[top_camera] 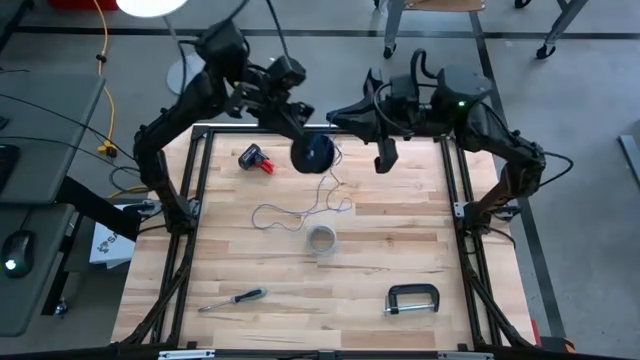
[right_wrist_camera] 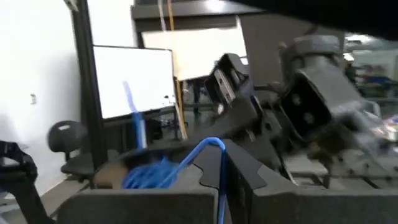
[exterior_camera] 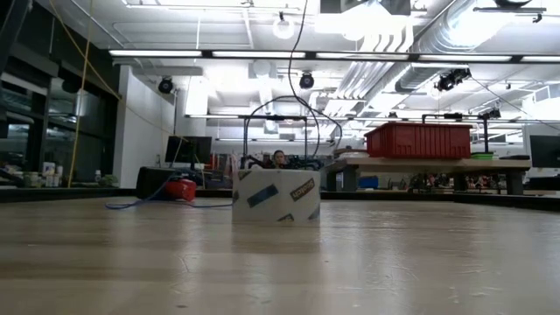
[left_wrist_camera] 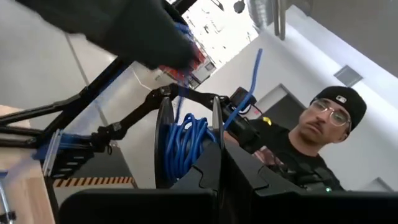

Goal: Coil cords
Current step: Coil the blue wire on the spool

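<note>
Near the top centre of the high view, the left gripper (top_camera: 300, 128) was clamped on a spool (top_camera: 312, 152) wound with blue cord (left_wrist_camera: 186, 144); the right gripper (top_camera: 385, 160) pinched its free end. The cord's loose length lay uncoiled mid-table.

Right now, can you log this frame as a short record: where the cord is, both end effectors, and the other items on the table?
blue cord: wound on a black spool held up at the table's far edge
blue cord's tail: loose on the table, mid-table
left end effector: shut, at the spool
right end effector: shut, raised beside the spool
other items: tape roll, screwdriver, clamp, red-and-black object
</note>
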Controlling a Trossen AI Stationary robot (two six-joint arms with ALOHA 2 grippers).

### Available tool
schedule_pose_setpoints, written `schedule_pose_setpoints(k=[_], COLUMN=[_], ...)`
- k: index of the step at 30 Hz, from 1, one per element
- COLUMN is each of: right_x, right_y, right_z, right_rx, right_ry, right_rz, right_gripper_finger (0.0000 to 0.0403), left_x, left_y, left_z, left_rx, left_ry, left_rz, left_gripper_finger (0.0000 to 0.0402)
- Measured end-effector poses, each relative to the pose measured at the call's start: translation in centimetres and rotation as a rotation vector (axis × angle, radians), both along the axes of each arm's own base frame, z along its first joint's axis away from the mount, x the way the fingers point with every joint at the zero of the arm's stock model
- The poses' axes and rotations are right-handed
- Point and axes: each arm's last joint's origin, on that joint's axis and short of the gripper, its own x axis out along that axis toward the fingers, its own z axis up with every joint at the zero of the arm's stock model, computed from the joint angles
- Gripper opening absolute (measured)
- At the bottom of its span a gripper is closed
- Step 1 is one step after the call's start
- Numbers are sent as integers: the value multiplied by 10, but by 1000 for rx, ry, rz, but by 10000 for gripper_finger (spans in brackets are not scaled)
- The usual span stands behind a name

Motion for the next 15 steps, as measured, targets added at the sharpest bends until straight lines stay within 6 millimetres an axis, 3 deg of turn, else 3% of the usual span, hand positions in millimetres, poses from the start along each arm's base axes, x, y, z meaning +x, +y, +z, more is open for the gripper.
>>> schedule_pose_setpoints(k=[7, 15], right_x=[22, 24], right_y=[-1, -2], right_z=[-11, -9], right_rx=[39, 53], right_ry=[12, -29], right_rz=[68, 54], right_gripper_finger=[0, 0], left_x=[20, 14], left_y=[-7, -9], left_z=[-1, 11], left_rx=[-4, 22], left_ry=[-76, -211], left_rz=[-44, -51], left_gripper_finger=[0, 0])
